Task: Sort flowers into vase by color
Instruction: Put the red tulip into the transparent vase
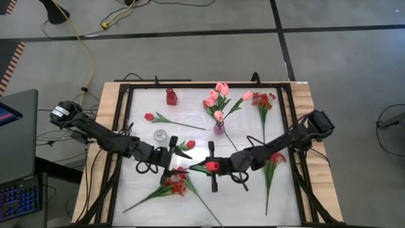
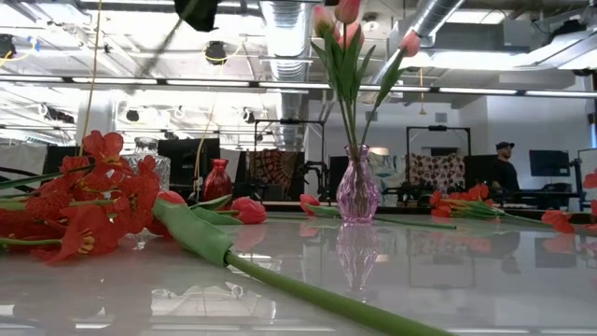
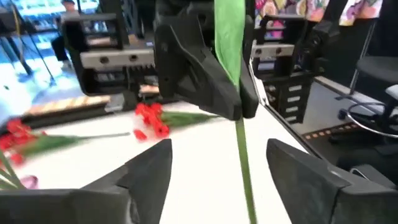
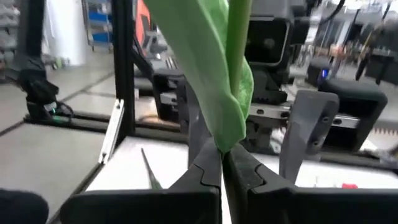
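The red tulip (image 1: 212,166) you are handing over hangs in front of the purple vase (image 1: 219,128), its green stem pinched in the right gripper (image 1: 214,166), which is clamped tight on it. The stem's long axis runs across toward the left gripper (image 1: 169,157), whose fingers (image 3: 152,163) stand wide apart around the stem, not gripping. The left arm is nearer the red vase's (image 1: 171,96) route. A red spray (image 1: 177,183) lies just below the grippers; red tulips lie between them and the red vase.
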